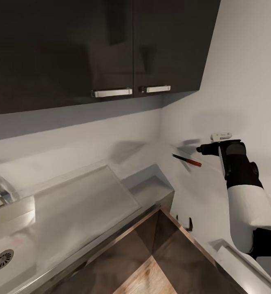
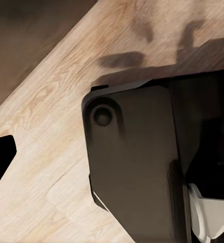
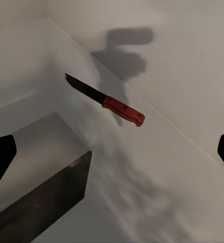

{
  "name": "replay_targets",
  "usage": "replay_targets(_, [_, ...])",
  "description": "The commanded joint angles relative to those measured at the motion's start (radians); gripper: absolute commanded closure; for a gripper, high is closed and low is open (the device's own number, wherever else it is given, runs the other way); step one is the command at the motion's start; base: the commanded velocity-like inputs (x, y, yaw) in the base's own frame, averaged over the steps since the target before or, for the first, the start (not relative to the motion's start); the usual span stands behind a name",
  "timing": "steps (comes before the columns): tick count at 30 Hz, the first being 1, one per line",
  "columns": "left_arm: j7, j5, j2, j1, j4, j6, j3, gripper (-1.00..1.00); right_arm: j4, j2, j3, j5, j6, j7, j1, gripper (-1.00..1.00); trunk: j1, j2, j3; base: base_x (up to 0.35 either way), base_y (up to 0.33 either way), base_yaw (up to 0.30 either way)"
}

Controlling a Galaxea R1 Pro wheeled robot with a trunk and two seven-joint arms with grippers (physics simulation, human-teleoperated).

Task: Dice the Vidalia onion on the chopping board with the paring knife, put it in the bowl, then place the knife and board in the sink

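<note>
Head view – sink: the sink sits at my left with its drainboard running toward the corner; I'm using it as my reference for everything else.
Head view – paring knife: the paring knife, red handle and dark blade, lies flat on the tabletop past the drainboard end of the sink, near the back wall.
Head view – right pincer: the right pincer is held out level, farther from the sink than the knife and just beside its handle. I judge that approach suits a grab from the handle end, which is the end turned away from the sink.
Head view – stage: knife not yet lifted – an early step, as I read it.
Left wrist view – left pincer: one dark fingertip shows over the wood floor beside my own dark base. I cannot tell whether the left pincer is spread or closed. The arm looks parked low, away from the sink, probably to keep out of the reach.
Right wrist view – right pincer: the tips stand wide apart at the two edges of the frame with nothing between them – ready to straddle something.
Right wrist view – knife: it lies ahead of the pincer, blade pointing back toward the sink side.
</note>
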Motion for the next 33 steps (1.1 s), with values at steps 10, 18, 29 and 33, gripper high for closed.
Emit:
replay_targets(10, [0.008,0.001,0.001,0.000,-0.003,0.007,-0.005,-1.00,-0.001,0.000,-0.001,0.009,0.001,0.014,-0.001,-1.00,0.001,-0.002,-0.002,0.002,-0.005,0.000])
replay_targets(18, [0.007,0.000,0.001,0.000,-0.004,0.006,-0.006,-1.00,-0.001,0.000,-0.001,0.009,0.002,0.013,-0.001,-1.00,0.001,-0.002,-0.002,0.029,0.000,0.000])
replay_targets(29, [0.007,0.000,0.001,0.000,-0.006,0.007,-0.005,-1.00,0.001,0.000,-0.001,0.009,0.002,0.013,-0.001,-1.00,0.001,-0.002,-0.002,0.233,0.015,0.000])
replay_targets(33, [0.007,0.000,0.001,0.000,-0.005,0.007,-0.006,-1.00,0.001,0.000,-0.001,0.009,0.002,0.013,0.000,-1.00,0.001,-0.002,-0.002,0.281,0.127,0.000])
